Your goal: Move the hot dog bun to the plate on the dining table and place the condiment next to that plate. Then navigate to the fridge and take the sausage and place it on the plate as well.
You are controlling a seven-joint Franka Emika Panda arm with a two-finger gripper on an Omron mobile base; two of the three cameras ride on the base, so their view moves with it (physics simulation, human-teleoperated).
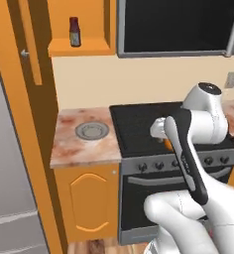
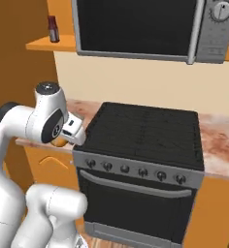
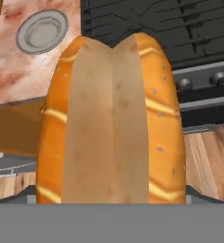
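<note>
Up close, the orange-tan split hot dog bun [image 3: 111, 123] sits gripped in the gripper [image 3: 111, 201]; the empty grey round dish [image 1: 92, 130] rests on the marbled counter [image 1: 69, 149].

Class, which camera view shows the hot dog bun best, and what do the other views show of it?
The hand view: the hot dog bun fills it close up, its lengthwise split facing the camera. In the left and right base views just an orange sliver peeks out beside the arm's wrist.
</note>
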